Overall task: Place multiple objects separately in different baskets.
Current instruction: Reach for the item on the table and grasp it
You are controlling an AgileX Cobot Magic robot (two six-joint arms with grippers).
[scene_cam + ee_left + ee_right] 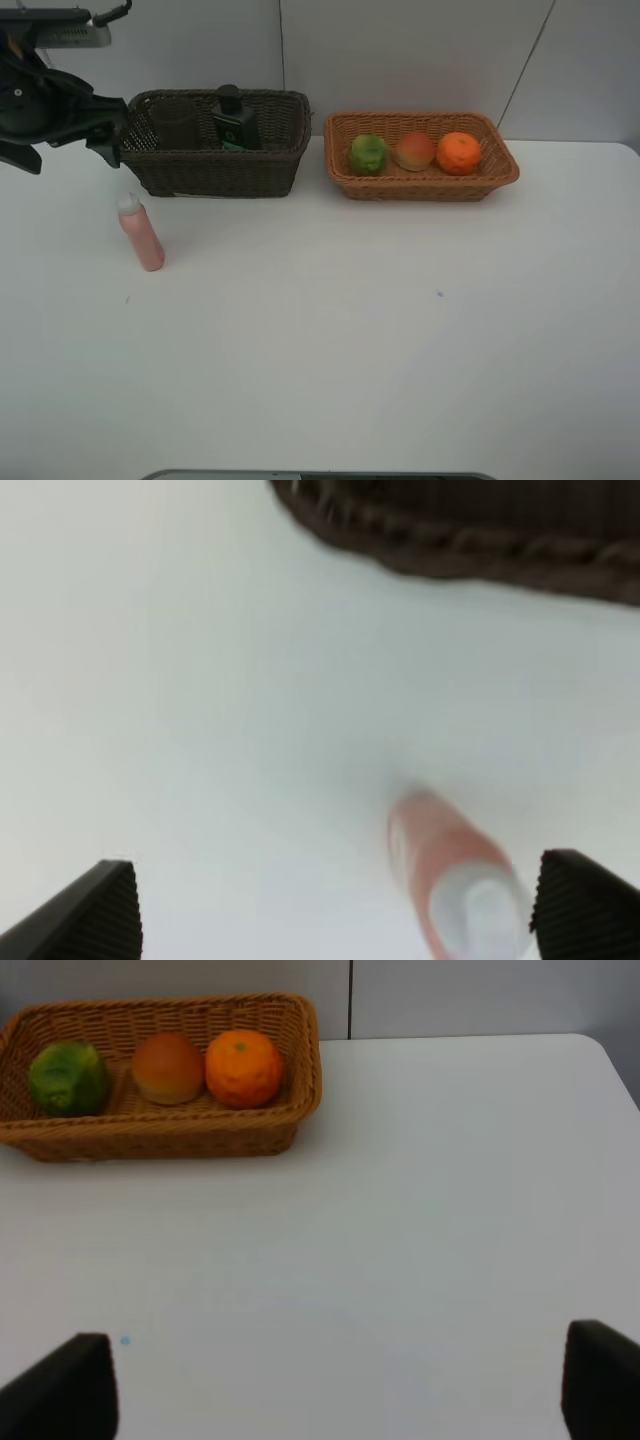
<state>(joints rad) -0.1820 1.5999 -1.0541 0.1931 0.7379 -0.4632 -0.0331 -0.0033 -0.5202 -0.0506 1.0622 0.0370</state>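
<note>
Slim pink plastic bottle with white cap (141, 236) stands just before dark brown wicker basket (215, 172); light, smooth, tippy, take mid-body. Left gripper (335, 910) wide open, empty; right gripper (340, 1385) open, empty.

Occlusions, cropped items and blur across the three views

In the exterior high view, the left arm (45, 105) is cut off by the left edge, but its jaws can be made out; the dark brown basket (215, 170) wall hides the lower part of the dark bottle (235, 120), and the translucent cup (175, 122) beside it is faint and hard to outline. In the left wrist view, the whole picture is blurred: the pink bottle (455, 880) is cropped by the bottom edge, only the tips of the left gripper's fingers (95, 915) show, and the dark basket rim is cut by the top edge. In the right wrist view, only two finger tips (65, 1390) show, and the tan basket (160, 1125) is cropped at the left.
</note>
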